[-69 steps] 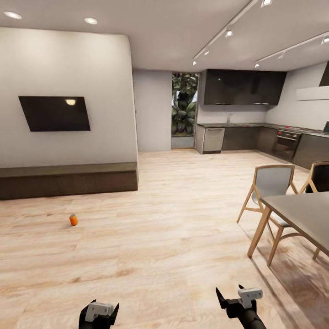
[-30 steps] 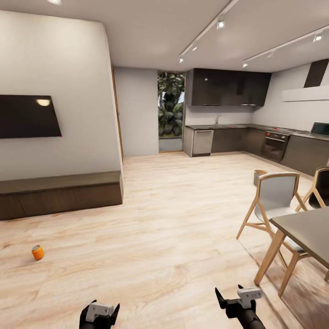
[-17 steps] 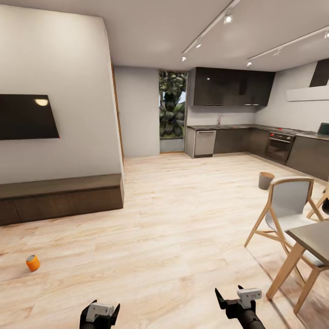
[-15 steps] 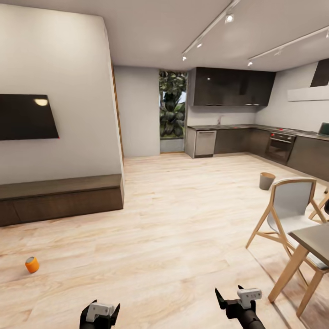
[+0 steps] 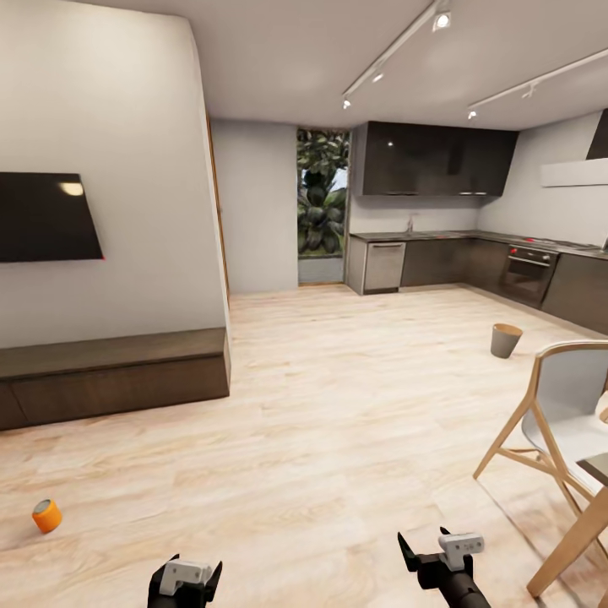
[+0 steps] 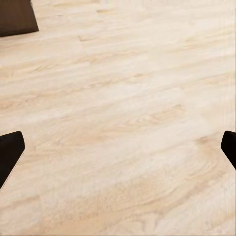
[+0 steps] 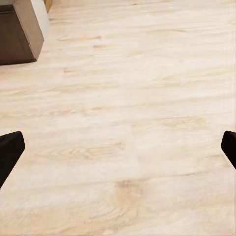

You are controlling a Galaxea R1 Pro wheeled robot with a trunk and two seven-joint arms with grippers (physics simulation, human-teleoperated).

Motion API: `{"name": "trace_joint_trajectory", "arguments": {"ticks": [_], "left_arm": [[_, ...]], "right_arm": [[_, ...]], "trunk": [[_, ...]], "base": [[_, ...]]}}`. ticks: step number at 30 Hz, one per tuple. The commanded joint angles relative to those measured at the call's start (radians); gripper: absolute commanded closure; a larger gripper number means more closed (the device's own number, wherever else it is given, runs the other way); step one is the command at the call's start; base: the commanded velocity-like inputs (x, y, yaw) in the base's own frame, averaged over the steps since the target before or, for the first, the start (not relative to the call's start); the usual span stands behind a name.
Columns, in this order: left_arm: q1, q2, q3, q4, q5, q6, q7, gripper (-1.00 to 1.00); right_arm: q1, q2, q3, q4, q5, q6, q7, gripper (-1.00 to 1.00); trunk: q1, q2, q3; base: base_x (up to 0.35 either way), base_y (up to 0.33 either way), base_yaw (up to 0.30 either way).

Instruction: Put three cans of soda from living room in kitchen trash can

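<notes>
Orange soda can on floor, grey trash can upright near kitchen

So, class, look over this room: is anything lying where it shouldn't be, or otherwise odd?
Yes. An orange soda can stands upright on the bare wood floor, near the low TV bench. The trash can stands upright far across the room.

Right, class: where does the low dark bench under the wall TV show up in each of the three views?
Head view: the low dark bench runs along the left wall, below the TV.
Left wrist view: a dark corner of it, beyond the planks.
Right wrist view: probably its dark end, beside a pale block.
Shared landmark: the pale wood floor.
</notes>
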Motion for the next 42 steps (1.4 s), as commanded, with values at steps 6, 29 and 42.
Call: {"name": "trace_joint_trajectory", "arguments": {"ticks": [6,29,42], "left_arm": [[0.0,0.0,0.0,0.0,0.0,0.0,0.0,-1.0],[0.0,0.0,0.0,-0.001,0.0,0.0,0.0,-1.0],[0.0,0.0,0.0,-0.001,0.0,0.0,0.0,-1.0]], "right_arm": [[0.0,0.0,0.0,0.0,0.0,-0.001,0.0,-1.0],[0.0,0.003,0.002,0.001,-0.001,-0.001,0.0,-1.0],[0.0,0.003,0.002,0.001,-0.002,-0.001,0.0,-1.0]], "trunk": [[0.0,0.0,0.0],[0.0,0.0,0.003],[0.0,0.0,0.01]], "base": [[0.311,0.093,0.0],[0.31,0.082,-0.06],[0.31,0.075,-0.233]]}}
